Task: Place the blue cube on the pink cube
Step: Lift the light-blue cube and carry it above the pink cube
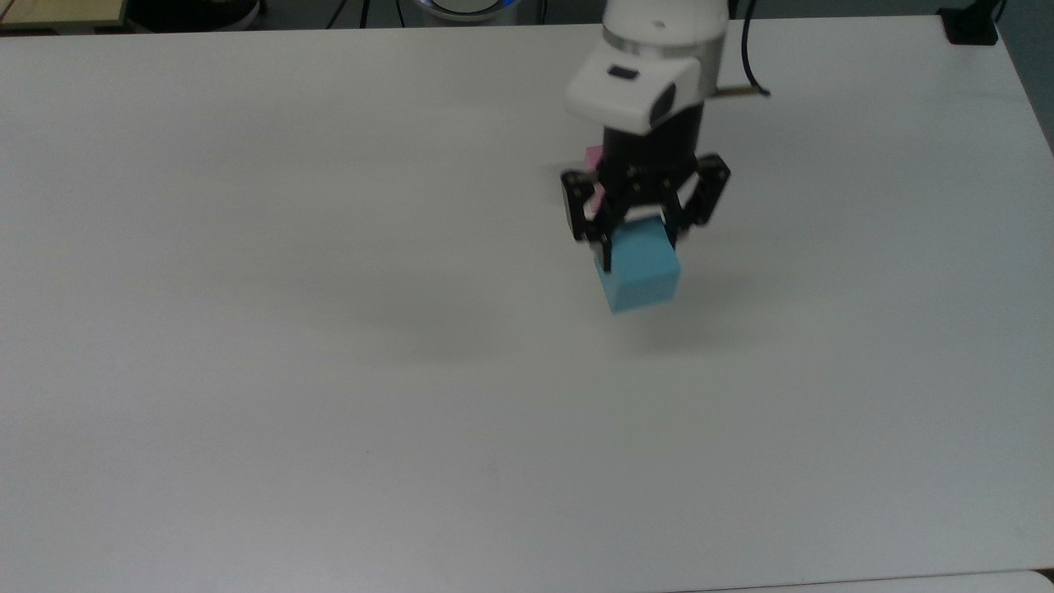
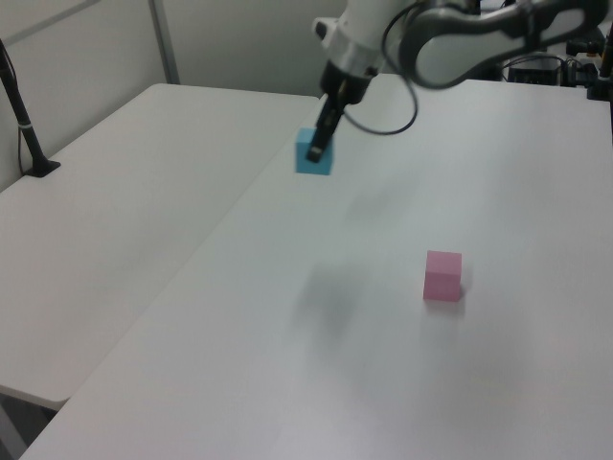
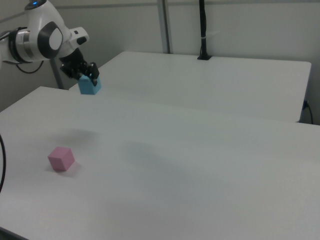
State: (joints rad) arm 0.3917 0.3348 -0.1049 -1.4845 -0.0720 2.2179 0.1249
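— Where is the blue cube (image 1: 640, 265) sitting right now?

— It is not sitting at all. It is hanging in the air above the white bench (image 1: 247, 329), and its soft shadow is lying on the bench below it.

— What is holding it up?

— The robot's hand (image 1: 638, 240) is squeezing it. The two black fingers (image 1: 605, 239) are pressing on two sides of the cube, one on each side, and the cube is sticking out under them, a little tilted.

— And the pink cube (image 2: 442, 276)?

— It is resting flat on the bench, all by itself. In the left view it is sitting low and to the left view's right, well apart from the blue cube (image 2: 314, 153), which is up high near the far edge. In the right view the pink cube (image 3: 61, 158) is sitting near the right view's left, and the blue cube (image 3: 89, 85) is hanging higher and farther back.

— Can you see the pink cube from the top?

— Only a tiny bit — a pink corner (image 1: 592, 156) is peeking out behind the hand.

— Are the two cubes touching?

— No, they are apart — the blue one is up in the hand (image 2: 326, 144) and the pink one is down on the bench.
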